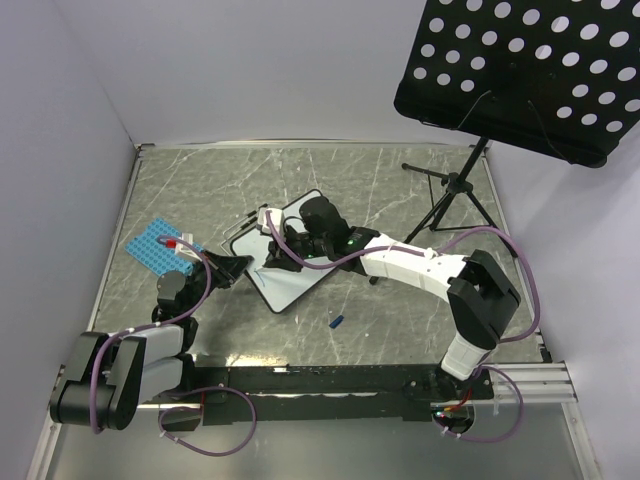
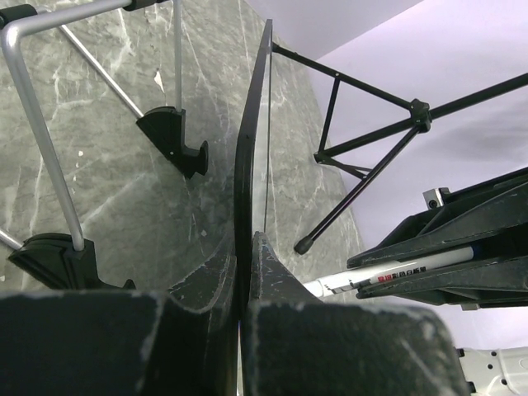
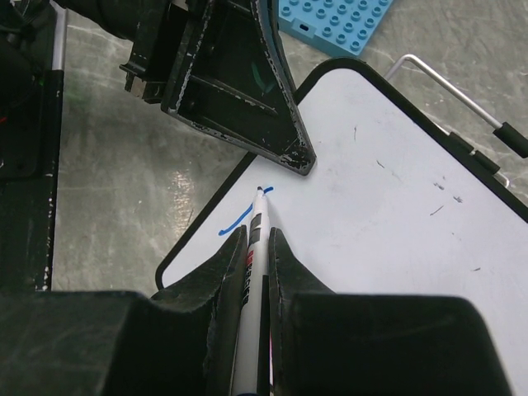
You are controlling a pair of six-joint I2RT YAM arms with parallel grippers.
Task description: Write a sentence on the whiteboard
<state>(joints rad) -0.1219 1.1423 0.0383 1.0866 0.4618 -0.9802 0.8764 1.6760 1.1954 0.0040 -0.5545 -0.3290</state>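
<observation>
Whiteboard [image 3: 396,247], small, glossy, black-framed, bears one blue stroke [image 3: 238,219]
Left claw [image 2: 245,247] pinches its edge, right claw [image 3: 257,235] grips white marker [image 3: 261,206]; nearly all writing left

Seen from above, the right end effector [image 1: 278,250] is covering the middle of the whiteboard [image 1: 285,287], leaving the blue stroke [image 3: 235,221] visible just ahead of its fingers. The marker [image 3: 257,229] between those fingers is running off the bottom edge of the right wrist view. Between the fingers of the left end effector [image 2: 245,247], the whiteboard is showing edge-on only, its face lying out of sight.
</observation>
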